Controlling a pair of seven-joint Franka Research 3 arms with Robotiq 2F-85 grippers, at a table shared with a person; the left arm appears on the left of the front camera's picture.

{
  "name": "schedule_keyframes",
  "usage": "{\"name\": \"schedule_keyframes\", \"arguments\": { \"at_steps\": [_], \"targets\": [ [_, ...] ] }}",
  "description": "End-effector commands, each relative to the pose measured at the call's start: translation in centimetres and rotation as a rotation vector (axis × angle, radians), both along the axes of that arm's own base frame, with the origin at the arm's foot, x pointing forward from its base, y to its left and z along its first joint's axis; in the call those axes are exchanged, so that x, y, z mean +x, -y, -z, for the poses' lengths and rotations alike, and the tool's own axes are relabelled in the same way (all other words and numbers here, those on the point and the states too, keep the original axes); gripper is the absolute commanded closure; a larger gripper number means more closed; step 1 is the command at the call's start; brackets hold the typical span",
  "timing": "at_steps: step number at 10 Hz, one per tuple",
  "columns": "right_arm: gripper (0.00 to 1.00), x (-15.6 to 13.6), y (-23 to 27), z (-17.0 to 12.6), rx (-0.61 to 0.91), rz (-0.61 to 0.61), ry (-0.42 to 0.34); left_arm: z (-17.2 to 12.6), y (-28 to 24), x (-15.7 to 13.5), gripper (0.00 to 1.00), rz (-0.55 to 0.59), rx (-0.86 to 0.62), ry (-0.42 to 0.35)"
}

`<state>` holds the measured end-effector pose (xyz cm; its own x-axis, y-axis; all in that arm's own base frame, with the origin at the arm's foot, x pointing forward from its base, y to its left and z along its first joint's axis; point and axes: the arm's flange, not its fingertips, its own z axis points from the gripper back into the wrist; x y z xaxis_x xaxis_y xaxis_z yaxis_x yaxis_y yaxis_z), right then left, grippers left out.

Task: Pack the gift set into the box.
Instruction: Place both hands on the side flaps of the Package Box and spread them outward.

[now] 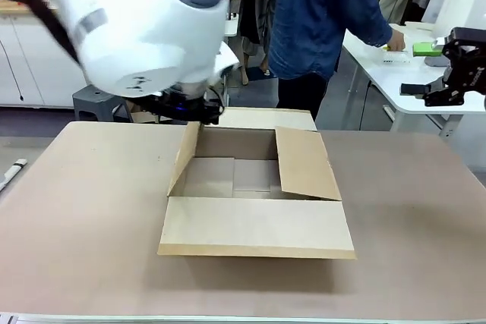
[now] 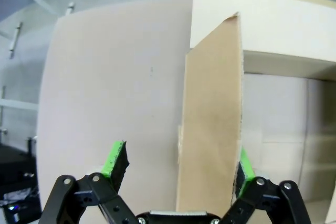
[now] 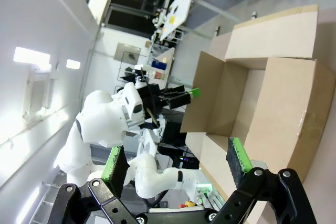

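**Box** (image 1: 254, 187): brown carton, mid-worktop (image 1: 91, 210), open at the top, inside bare cardboard.
- Near flap (image 1: 258, 227): folded out flat towards the robot.
- Right flap (image 1: 306, 163): leaning in over the opening.
- Far flap (image 1: 266, 117): folded out away from the robot.
- Left flap (image 1: 184, 157): standing nearly upright, tilted slightly inward.

**Left claw** (image 2: 180, 163): above the box's far-left corner, pointing down. Jaws are wide and astride the left flap, one finger either side. The green pad (image 2: 116, 157) on the worktop side stands clear of the cardboard. The pad on the box side sits right at the flap's edge; contact there cannot be told.

**Right claw** (image 3: 176, 161): raised well off to the right of the box, jaws wide, nothing between the pads. Its camera looks across at the open box and the left arm.

**Person** (image 1: 319, 13): blue shirt, standing beyond the worktop, one hand on a white table (image 1: 380, 73) behind.
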<state>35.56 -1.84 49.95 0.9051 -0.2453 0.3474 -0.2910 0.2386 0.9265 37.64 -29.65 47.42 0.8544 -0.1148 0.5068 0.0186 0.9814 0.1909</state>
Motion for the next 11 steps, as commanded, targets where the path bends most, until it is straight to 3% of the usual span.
{"name": "schedule_keyframes", "arguments": {
  "at_steps": [1, 4, 5, 7, 10, 11],
  "targets": [
    [0.00, 0.3, -0.3, -0.1, 0.018, 0.004, 0.035, -0.4, -3.9, -0.5, 0.00, 0.113, -0.106, -0.063],
    [0.00, 0.3, -0.3, -0.1, 0.018, 0.004, 0.035, 0.1, -8.5, 0.9, 0.00, 0.171, -0.236, -0.110],
    [0.00, 0.3, -0.3, -0.1, 0.018, 0.004, 0.035, 0.6, -10.4, 1.5, 0.00, 0.091, -0.226, -0.117],
    [0.00, 0.3, -0.3, -0.1, 0.018, 0.004, 0.035, 1.5, -14.4, 1.9, 0.00, 0.069, -0.310, -0.138],
    [0.00, 0.3, -0.3, -0.1, 0.018, 0.004, 0.035, 3.7, -19.1, 1.5, 0.00, 0.123, -0.442, -0.100],
    [0.00, 0.3, -0.3, -0.1, 0.018, 0.004, 0.035, 2.2, -16.6, 2.5, 0.00, 0.035, -0.333, -0.144]
  ]
}}
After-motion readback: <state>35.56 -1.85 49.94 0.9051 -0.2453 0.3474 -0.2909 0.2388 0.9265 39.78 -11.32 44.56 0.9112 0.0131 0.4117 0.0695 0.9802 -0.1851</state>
